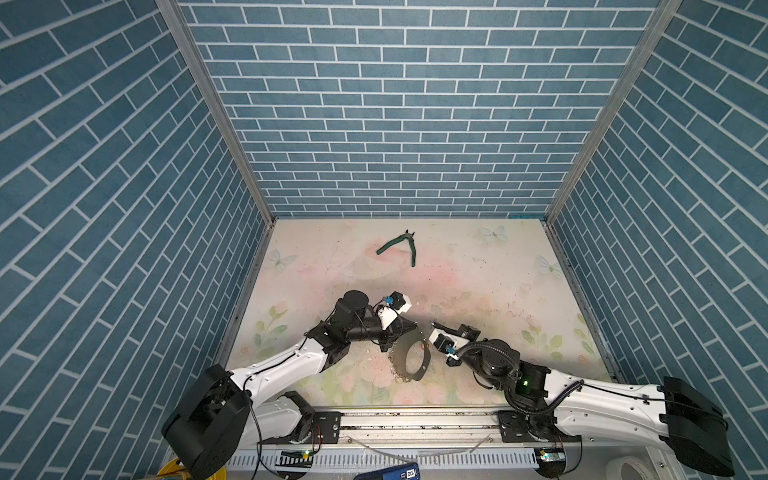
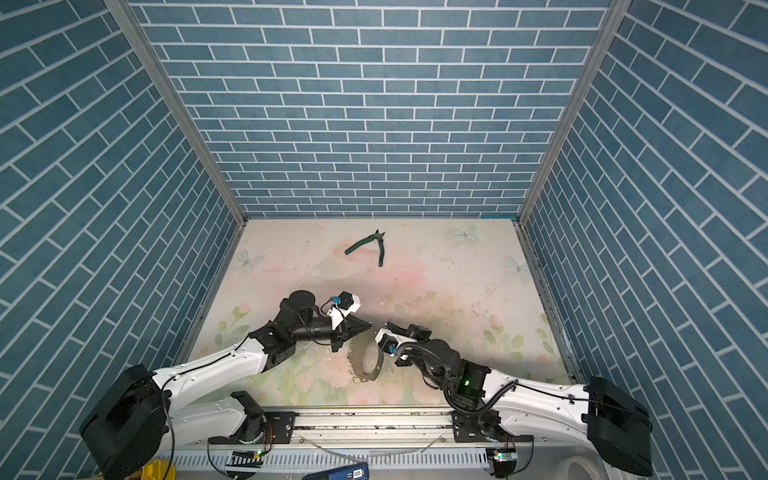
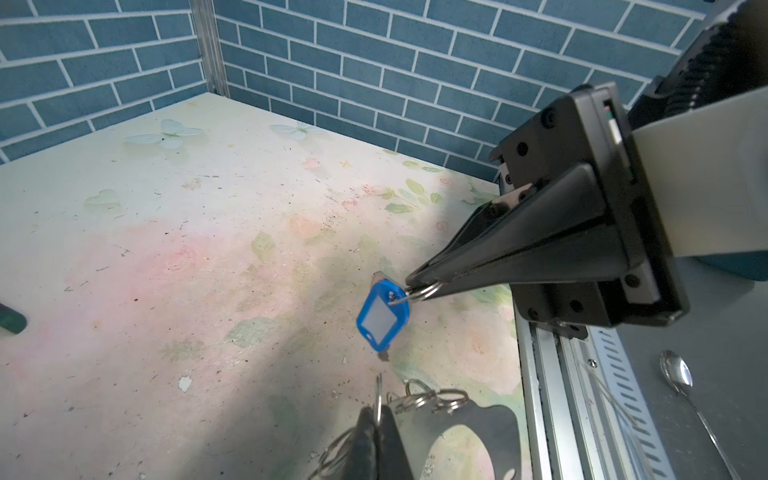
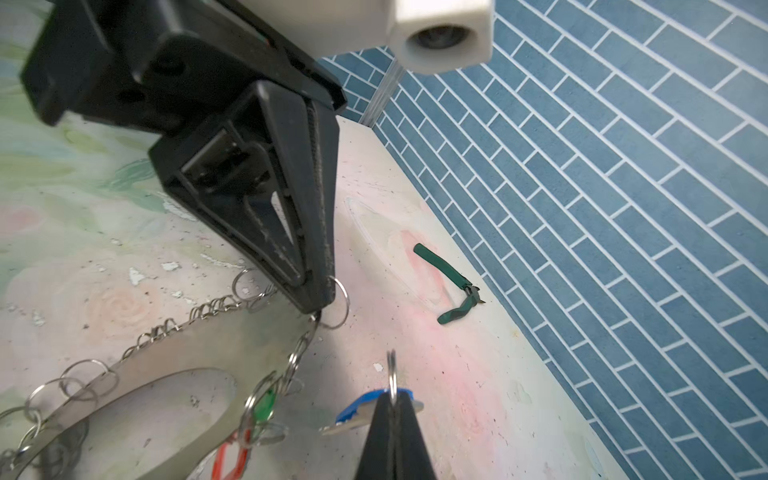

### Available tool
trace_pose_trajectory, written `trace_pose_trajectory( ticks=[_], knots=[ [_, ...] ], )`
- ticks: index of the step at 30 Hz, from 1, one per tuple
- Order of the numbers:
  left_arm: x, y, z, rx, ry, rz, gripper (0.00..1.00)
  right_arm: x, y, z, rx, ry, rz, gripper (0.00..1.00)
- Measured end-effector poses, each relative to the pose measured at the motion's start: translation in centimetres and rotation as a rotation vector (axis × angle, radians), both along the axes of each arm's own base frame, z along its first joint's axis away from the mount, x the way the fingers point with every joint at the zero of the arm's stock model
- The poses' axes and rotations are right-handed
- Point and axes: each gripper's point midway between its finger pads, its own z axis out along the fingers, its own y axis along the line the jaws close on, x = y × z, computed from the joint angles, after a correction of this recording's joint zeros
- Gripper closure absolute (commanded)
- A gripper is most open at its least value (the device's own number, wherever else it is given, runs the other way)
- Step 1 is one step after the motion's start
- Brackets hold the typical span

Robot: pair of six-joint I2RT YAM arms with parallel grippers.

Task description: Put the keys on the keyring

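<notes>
The keys, a silvery key with a blue tag (image 3: pixel 382 313), hang from a split ring pinched in my right gripper (image 4: pixel 391 401), which is shut. The tag (image 4: pixel 365 405) and key blade show just behind its tips. The keyring (image 1: pixel 409 359), a dark grey oval hoop edged with small silvery rings, sits between both arms near the table's front. My left gripper (image 3: pixel 376 409) is shut on one of the hoop's small rings (image 4: pixel 338 303). In both top views the two gripper tips (image 1: pixel 415 324) (image 1: pixel 434 324) nearly meet above the hoop (image 2: pixel 368 357).
Green-handled pliers (image 1: pixel 401 245) lie open at the back of the table, near the wall. A green tag (image 4: pixel 264 405) and a red tag (image 4: pixel 226 461) hang on the hoop's rings. A spoon (image 3: pixel 677 374) lies beyond the front rail.
</notes>
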Motion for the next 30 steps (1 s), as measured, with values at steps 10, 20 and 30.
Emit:
trace_pose_trajectory(
  ticks=[10,20,30],
  knots=[
    [-1.5,-0.4,0.3,-0.027,-0.109,-0.081,1.0,-1.3,0.6,-0.5,-0.084,0.067,0.081,1.0],
    [-2.4,-0.9,0.4,-0.024,-0.174,-0.136,1.0,-1.9,0.9,-2.1,-0.133,0.114,0.12,1.0],
    [-2.5,-0.9,0.2,-0.011,-0.211,-0.15,1.0,-1.8,0.8,-2.0,-0.138,0.131,0.116,1.0]
  ],
)
